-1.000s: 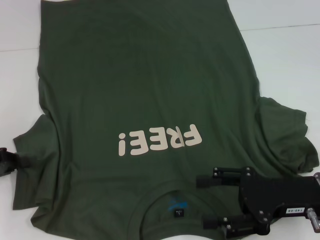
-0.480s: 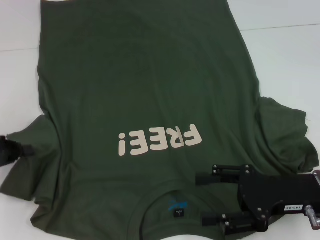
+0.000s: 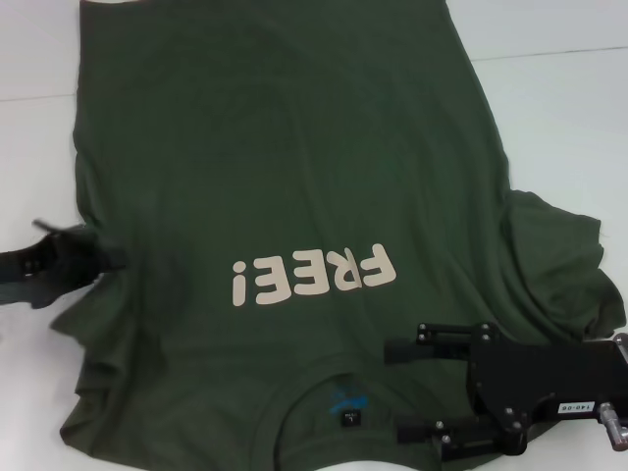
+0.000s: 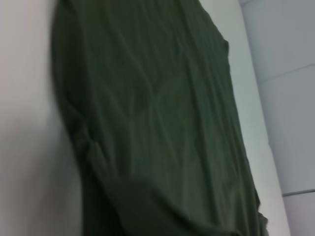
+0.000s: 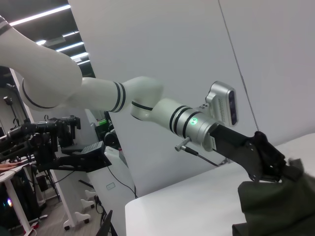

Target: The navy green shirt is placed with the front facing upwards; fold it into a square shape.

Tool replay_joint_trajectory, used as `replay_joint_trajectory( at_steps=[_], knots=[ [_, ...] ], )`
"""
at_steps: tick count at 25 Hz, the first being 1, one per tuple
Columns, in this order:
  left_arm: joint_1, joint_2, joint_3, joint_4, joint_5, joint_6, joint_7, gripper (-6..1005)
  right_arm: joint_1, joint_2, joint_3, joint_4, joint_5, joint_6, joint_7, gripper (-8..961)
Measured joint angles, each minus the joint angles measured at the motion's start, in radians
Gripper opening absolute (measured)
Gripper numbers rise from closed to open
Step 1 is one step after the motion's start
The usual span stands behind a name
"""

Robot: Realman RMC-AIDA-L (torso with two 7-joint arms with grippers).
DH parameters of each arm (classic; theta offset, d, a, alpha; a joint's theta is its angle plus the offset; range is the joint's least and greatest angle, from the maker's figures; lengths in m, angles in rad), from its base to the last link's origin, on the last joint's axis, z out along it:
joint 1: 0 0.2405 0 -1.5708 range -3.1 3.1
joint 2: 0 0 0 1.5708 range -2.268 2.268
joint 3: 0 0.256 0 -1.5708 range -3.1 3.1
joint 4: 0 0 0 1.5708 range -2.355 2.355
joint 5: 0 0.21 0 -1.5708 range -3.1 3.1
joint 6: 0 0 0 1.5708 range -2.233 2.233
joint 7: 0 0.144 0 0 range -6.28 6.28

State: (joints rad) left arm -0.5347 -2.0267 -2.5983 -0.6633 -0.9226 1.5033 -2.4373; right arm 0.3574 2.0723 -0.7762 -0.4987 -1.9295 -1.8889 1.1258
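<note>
The navy green shirt point(image 3: 275, 157) lies front up on the white table, its cream "FREE!" print point(image 3: 314, 277) upside down to me and its collar point(image 3: 343, 402) at the near edge. At the shirt's left side my left gripper point(image 3: 86, 257) is blurred and shut on the left sleeve. The right wrist view shows that same gripper point(image 5: 275, 164) clamped on raised green cloth point(image 5: 275, 206). My right gripper point(image 3: 394, 389) hovers open over the shirt, just right of the collar. The left wrist view shows the shirt's body point(image 4: 157, 123) and the white table.
The white table point(image 3: 549, 108) has a seam line at the right. The shirt's right sleeve point(image 3: 564, 265) lies rumpled near the table's right side. Beyond the table, the right wrist view shows a stand with dark equipment point(image 5: 54, 142).
My left gripper has moved up and to the right with the left sleeve, drawing it in over the shirt's side. The right arm has stayed still.
</note>
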Motion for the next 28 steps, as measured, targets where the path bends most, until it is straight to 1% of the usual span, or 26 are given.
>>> replay_joint_trajectory(
  at_steps=[2, 5, 15, 18, 22, 28],
  knots=[
    [-0.009, -0.014, 0.002, 0.004, 0.0, -0.012, 0.001, 33, 0.0, 0.0, 0.0, 0.0, -0.002, 0.0, 0.0, 816],
    [-0.018, -0.029, 0.003, 0.011, 0.001, -0.031, 0.001, 35, 0.0, 0.001, 0.0, 0.0, -0.003, 0.0, 0.0, 816],
    [-0.055, -0.067, 0.009, 0.066, -0.002, -0.118, 0.003, 42, -0.001, 0.003, 0.0, 0.0, -0.003, 0.002, 0.0, 817],
    [-0.067, -0.071, 0.028, 0.084, 0.001, -0.141, 0.009, 44, -0.002, 0.003, 0.0, 0.0, -0.003, 0.004, 0.0, 817],
    [-0.056, -0.071, 0.035, 0.086, -0.002, -0.159, 0.006, 117, -0.003, 0.003, 0.0, 0.001, -0.003, 0.005, 0.0, 817],
    [-0.027, -0.049, 0.028, 0.073, -0.012, -0.129, 0.005, 226, -0.005, 0.005, 0.0, 0.0, -0.002, 0.007, 0.0, 816]
  ],
)
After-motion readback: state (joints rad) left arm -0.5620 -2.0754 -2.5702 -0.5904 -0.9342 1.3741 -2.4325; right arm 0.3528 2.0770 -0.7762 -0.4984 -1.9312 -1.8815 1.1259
